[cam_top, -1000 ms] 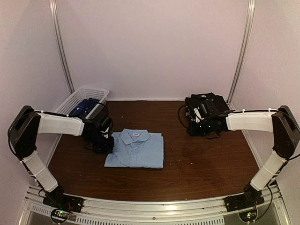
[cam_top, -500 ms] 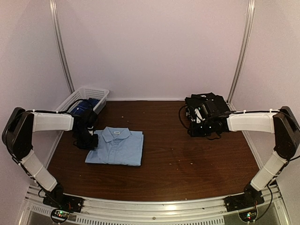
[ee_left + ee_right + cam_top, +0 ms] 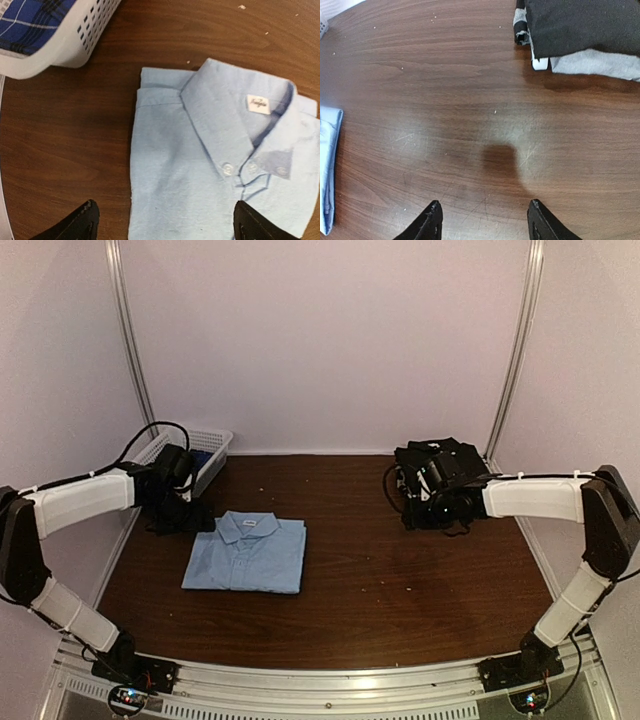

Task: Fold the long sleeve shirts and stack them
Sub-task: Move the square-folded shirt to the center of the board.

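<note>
Just released: left tool [image 3: 167, 225] stands wide open and empty, pulled back toward the basket [image 3: 200, 445], leaving the folded blue shirt [image 3: 247, 552] left of centre on the desk [image 3: 400, 580]; right tool [image 3: 485, 220], half open and empty, hovers near the stack [image 3: 440, 468] far right, so stacking looks still due.

Left jaws slid the light blue shirt [image 3: 245, 555] leftward, opened and lifted away.

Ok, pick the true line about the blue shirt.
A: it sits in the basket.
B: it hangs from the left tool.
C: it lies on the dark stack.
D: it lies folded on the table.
D: the blue shirt lies folded flat on the table, apart from the basket and the dark stack.
</note>
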